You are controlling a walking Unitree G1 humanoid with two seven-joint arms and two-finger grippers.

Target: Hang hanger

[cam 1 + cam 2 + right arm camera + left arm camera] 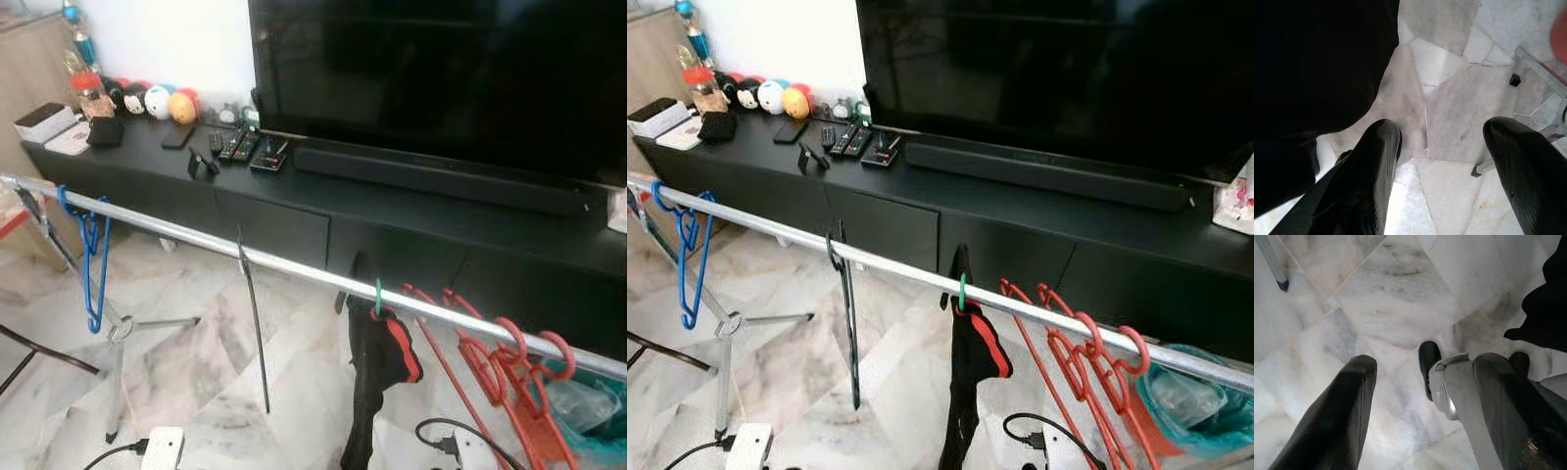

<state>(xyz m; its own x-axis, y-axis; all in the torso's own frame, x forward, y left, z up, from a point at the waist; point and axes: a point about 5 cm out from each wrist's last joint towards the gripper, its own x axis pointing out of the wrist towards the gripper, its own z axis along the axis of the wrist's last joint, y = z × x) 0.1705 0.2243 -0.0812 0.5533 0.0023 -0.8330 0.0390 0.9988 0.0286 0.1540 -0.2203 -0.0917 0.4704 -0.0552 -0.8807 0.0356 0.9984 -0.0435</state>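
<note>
While both arms are hanging low over the floor [1400, 298], jaws released and gripping nothing, the black hanger [848, 323] is dangling from the rail [892, 262] above, long axis vertical, slightly nearer the left gripper [1420, 396] than the right gripper [1449, 161].

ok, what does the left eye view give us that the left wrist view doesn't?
Left eye view: the metal rail carrying a blue hanger, a black hanger and red hangers, with the TV console behind. Left wrist view: the left gripper, jaws open and empty, pointing down. Both: the marble floor.
</note>
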